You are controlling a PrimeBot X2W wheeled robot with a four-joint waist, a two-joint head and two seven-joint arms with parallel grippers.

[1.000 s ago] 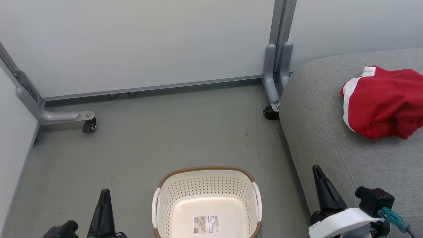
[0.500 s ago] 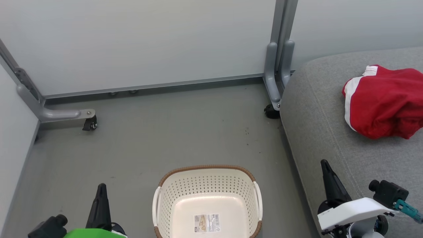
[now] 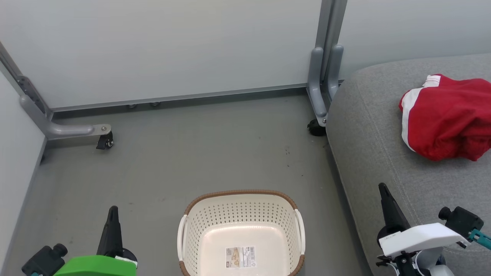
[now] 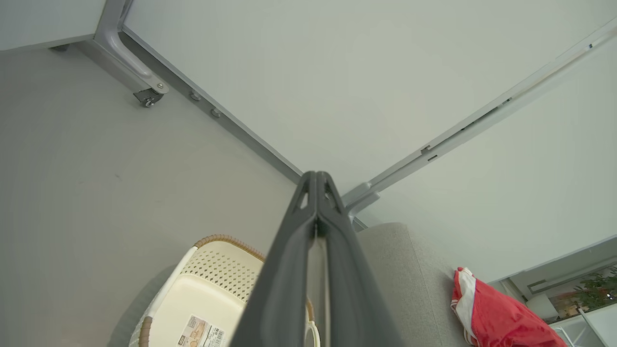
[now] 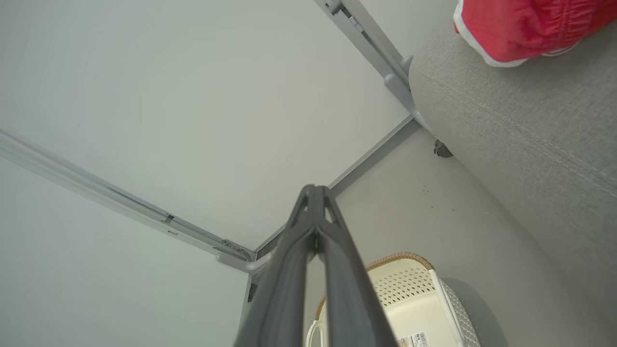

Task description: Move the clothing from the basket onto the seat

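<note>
The basket (image 3: 238,212) is looking like smooth cream plastic, perforated, with a brown woven-look rim (image 3: 239,192) and a paper sticker (image 3: 240,257) inside. The red clothing (image 3: 445,122) is coming across as soft cloth, the seat (image 3: 368,126) as matt grey woven fabric. The partition feet (image 3: 315,88) are looking like satin grey metal.

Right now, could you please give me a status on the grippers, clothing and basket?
Left gripper shut, empty; right gripper shut, empty. Clothing lying on the seat. Basket holds no clothing. Nothing in the way.
</note>
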